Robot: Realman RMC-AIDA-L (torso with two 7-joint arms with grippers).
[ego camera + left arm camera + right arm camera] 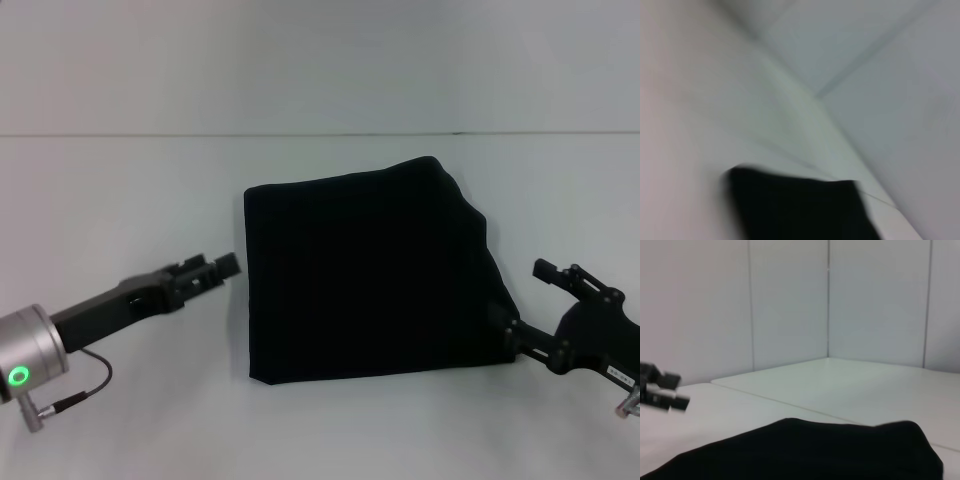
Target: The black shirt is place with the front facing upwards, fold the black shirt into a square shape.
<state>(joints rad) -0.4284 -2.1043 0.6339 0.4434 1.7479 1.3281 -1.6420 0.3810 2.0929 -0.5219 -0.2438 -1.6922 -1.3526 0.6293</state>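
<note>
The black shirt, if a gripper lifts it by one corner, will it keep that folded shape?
Probably not. The black shirt is soft cloth lying in limp, uneven folds, so it would likely sag and unfold. It looks light, and pushing would probably bunch it rather than slide it.

Surface: white table (pixel 120 190), carrying everything.
Lying on it: black shirt (pixel 365 270), folded into rough square, resting flat approx. centre, slightly twd right.

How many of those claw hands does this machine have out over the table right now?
2. The left gripper is just off the left edge of the folded black shirt. The right gripper is at the shirt's near right corner. None seem hidden.
</note>
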